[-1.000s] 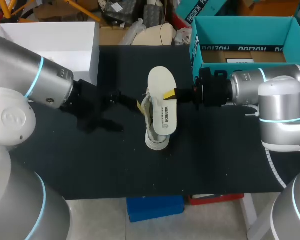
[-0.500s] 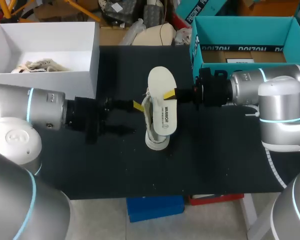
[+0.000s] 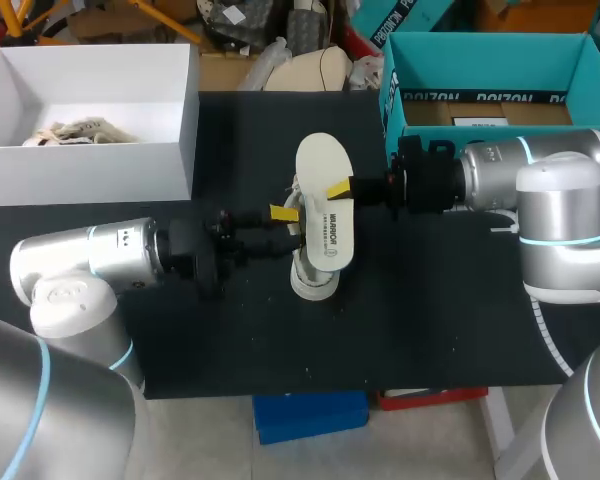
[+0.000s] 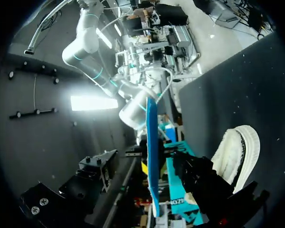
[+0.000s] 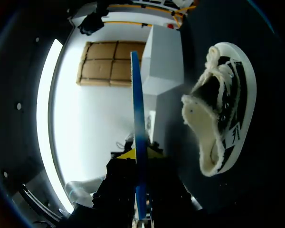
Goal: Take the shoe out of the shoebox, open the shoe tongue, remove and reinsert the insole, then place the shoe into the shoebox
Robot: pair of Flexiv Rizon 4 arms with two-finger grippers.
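A black shoe (image 3: pixel 315 272) stands on the black table mat, toe toward the back edge. Above it hangs the cream insole (image 3: pixel 325 200), with my right gripper (image 3: pixel 337 188) shut on its right edge. In the right wrist view the insole (image 5: pixel 138 118) shows edge-on, blue underneath, pinched at my right gripper (image 5: pixel 140 154), and the shoe (image 5: pixel 218 128) lies beside it. My left gripper (image 3: pixel 283 214) is at the insole's left edge, just above the shoe's collar, fingers apart. In the left wrist view the insole (image 4: pixel 150 152) stands edge-on ahead, and the shoe (image 4: pixel 237 152) lies off to one side.
A white box (image 3: pixel 90 172) with crumpled paper inside sits at the back left. The teal shoebox (image 3: pixel 480 45) stands open at the back right, behind my right arm.
My left arm has swung down toward the table's front, and its gripper has turned while staying at the insole's left edge. The right arm, insole and shoe have not moved.
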